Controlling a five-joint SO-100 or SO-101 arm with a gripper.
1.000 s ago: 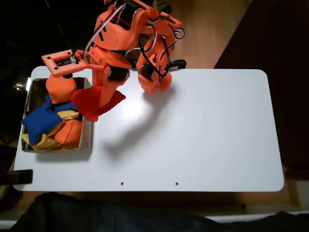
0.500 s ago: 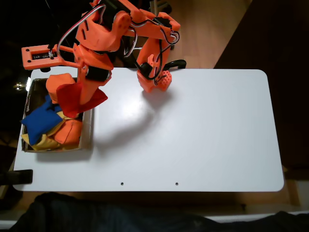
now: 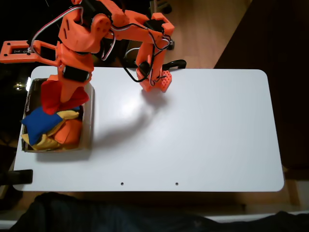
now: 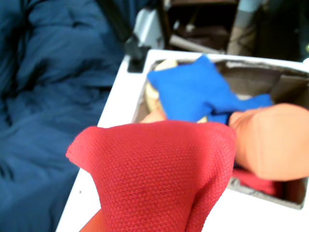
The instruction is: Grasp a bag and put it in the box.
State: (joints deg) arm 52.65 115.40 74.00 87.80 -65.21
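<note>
Nearest in the wrist view, we are seeing the bag (image 4: 154, 176) hanging pinched in the pincer (image 3: 63, 99), now over the box (image 3: 88, 121); release is what remains. Beyond it, a blue beanbag (image 4: 193, 92) and orange beanbags (image 4: 273, 140) are crowding the box on the tabletop (image 3: 193, 130).

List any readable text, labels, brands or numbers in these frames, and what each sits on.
No text can be read.
Orange bracket at the arm's end, fixed view: a dark label strip with pale marks, too small and blurred to read.
Red bag, blue beanbag, box, table: no print visible.
</note>
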